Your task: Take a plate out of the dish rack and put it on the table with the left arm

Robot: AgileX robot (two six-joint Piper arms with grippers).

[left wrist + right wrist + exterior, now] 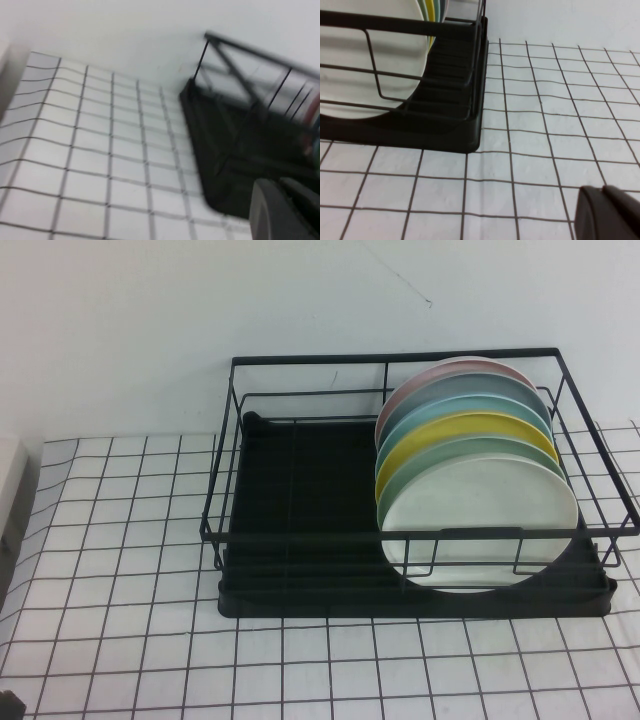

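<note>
The black wire dish rack point(300, 530) stands on the grid-cloth table point(120, 570). Several plates stand upright in its right half; the front one is the white plate point(480, 525), with mint-green, yellow, blue and pink plates behind it. Only a tip of my left gripper shows in the high view. In the left wrist view my left gripper point(280, 182) is shut and empty, over the cloth near the rack's left front corner point(235, 150). In the right wrist view my right gripper point(602, 189) is shut and empty, low over the cloth to the right of the rack point(445, 125) and the white plate point(370, 60).
The left half of the rack holds no plates. A pale wall runs behind the rack. A whitish object point(10, 500) stands at the table's far left edge. Open cloth lies to the left of the rack and in front of it.
</note>
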